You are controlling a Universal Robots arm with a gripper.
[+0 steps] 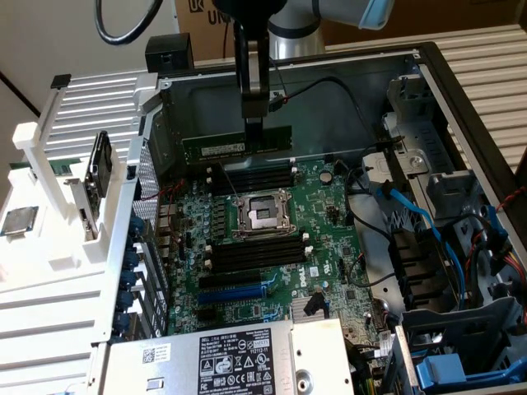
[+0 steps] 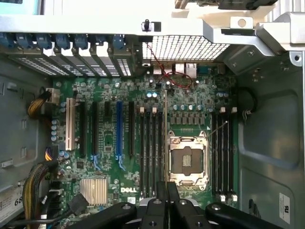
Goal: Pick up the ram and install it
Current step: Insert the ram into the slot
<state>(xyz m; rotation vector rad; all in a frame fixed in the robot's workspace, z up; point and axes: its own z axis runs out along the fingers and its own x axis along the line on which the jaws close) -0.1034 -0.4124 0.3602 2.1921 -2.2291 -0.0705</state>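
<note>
Open computer case (image 1: 346,99) lying on its side, motherboard (image 1: 338,239) face up, cardboard boxes (image 1: 198,16) behind. The gripper (image 1: 254,125) hangs over the board, clenched on the top edge of the ram (image 1: 237,146), so the pick-up is done and we're in the install step. The strip rides level, long edge down, above the bank of memory slots (image 1: 251,177) on the near side of the CPU socket (image 1: 262,214), apart from them.

From the wrist view the ram (image 2: 165,138) is a thin edge-on line below the gripper (image 2: 167,191), running parallel to the slots (image 2: 151,152) and just beside the one nearest the socket (image 2: 187,160). I'd judge it not quite centred over a slot. Seating calls for a small sideways correction, then a straight, even push with the white end clips open.
</note>
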